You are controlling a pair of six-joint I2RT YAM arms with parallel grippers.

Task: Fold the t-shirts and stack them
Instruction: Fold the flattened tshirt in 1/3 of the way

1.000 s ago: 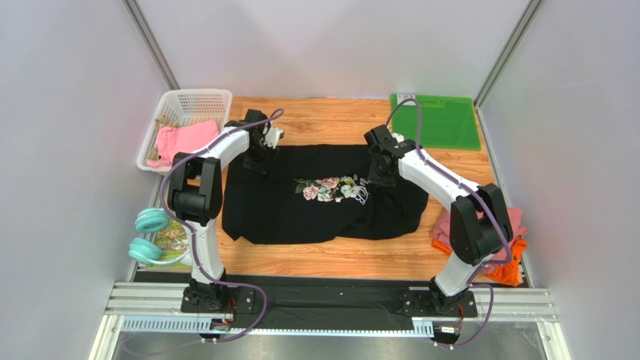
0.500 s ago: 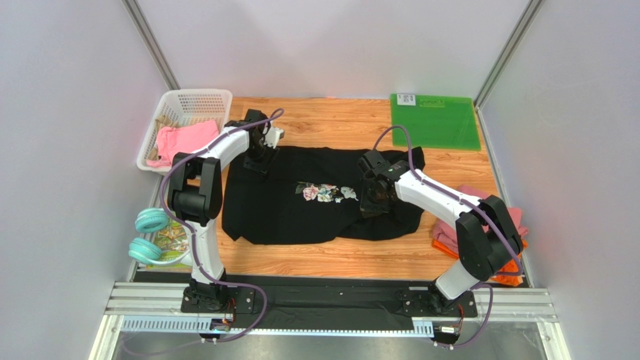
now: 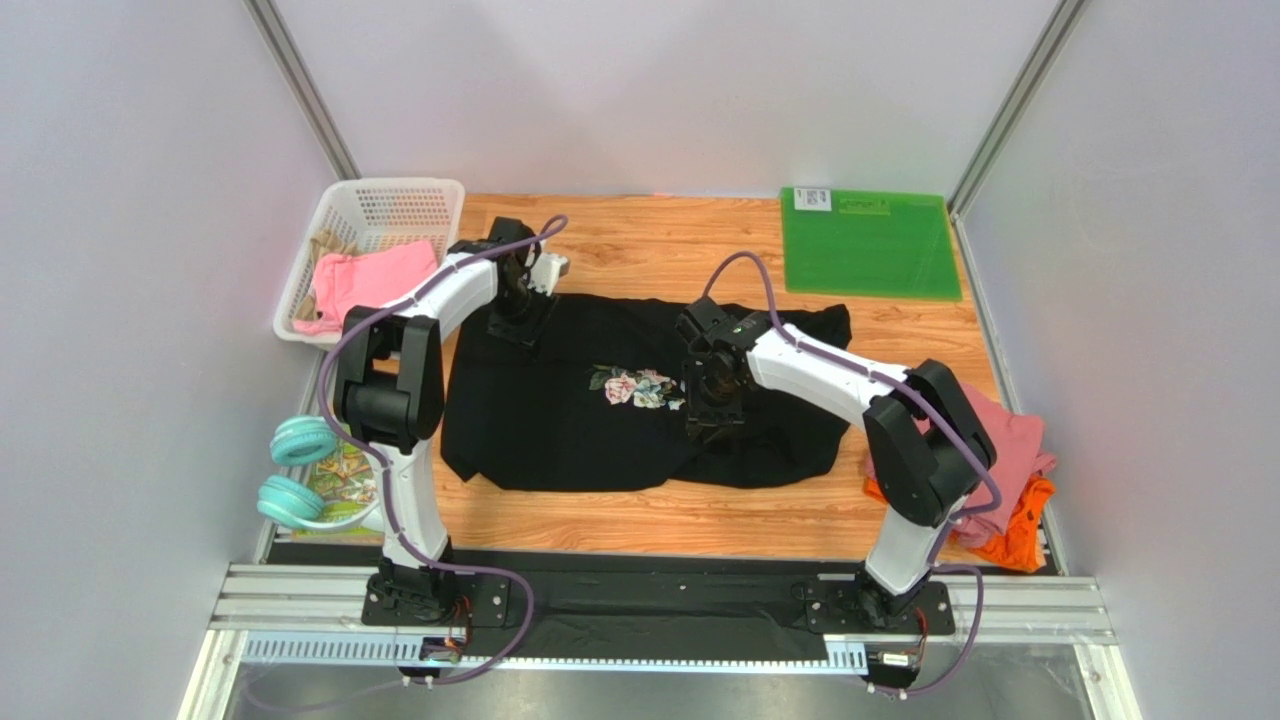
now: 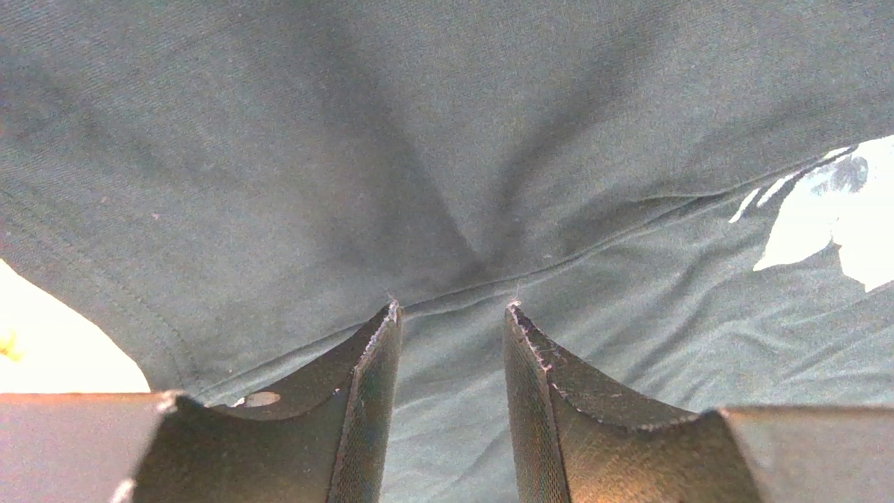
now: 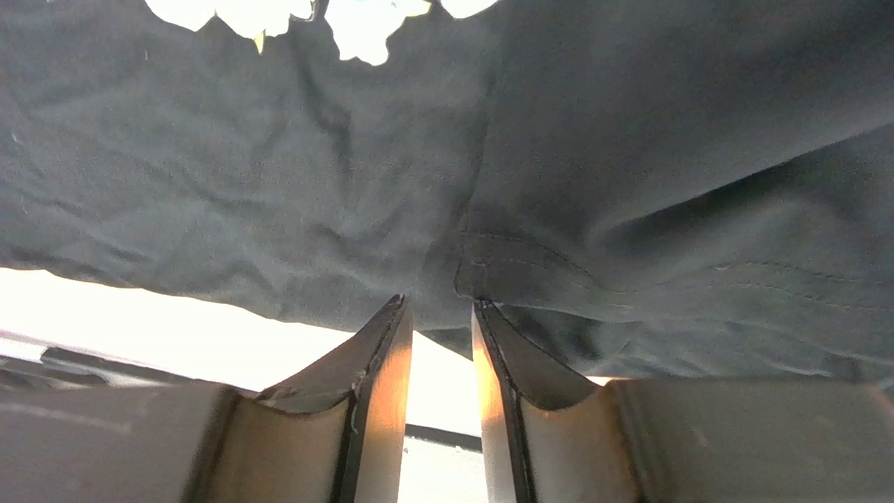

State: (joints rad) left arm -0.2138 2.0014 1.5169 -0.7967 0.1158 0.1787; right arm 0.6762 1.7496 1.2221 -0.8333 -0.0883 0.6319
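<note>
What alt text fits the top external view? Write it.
Two robot arms lean over a black t-shirt spread on a wooden table, left fingers at its far-left corner, right fingers near its floral print. A white basket holding pink cloth stands far left, a green mat far right, pink and orange shirts at the right edge.

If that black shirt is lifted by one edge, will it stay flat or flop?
Probably flops: the shirt lies wrinkled and folded over itself. Likely light, since the creases look thin. Pushed, it would probably bunch up rather than slide.
</note>
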